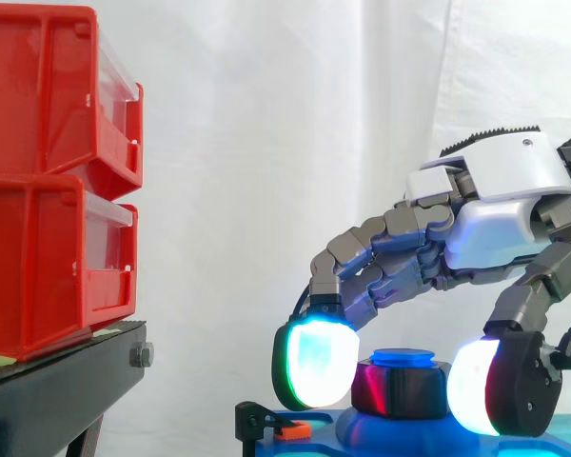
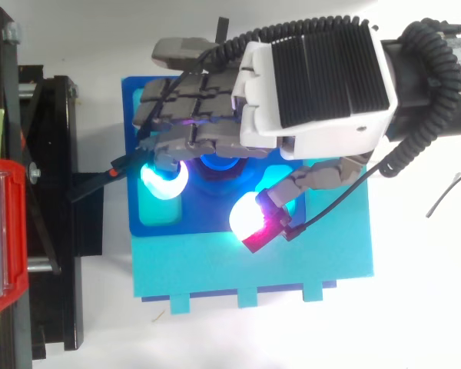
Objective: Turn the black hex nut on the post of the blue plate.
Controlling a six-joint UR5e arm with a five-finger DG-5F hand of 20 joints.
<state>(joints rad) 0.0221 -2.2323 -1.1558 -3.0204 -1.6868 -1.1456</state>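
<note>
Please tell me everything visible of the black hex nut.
The black hex nut is thick and glossy, with flat faces, plastic by its look. It sits upright around the blue post, whose round top shows above it, on the blue plate. One face reflects red light. The hand arches over it, fingers curled round it, glowing pads either side of it but not pressing it.

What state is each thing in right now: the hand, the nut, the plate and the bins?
hand, partly open, curled down round the black hex nut, glowing pads either side of it.
black hex nut, seated on the post, just below the post's top.
blue plate, lying flat under the hand.
red bins, stacked one on the other on the black stand.
</note>
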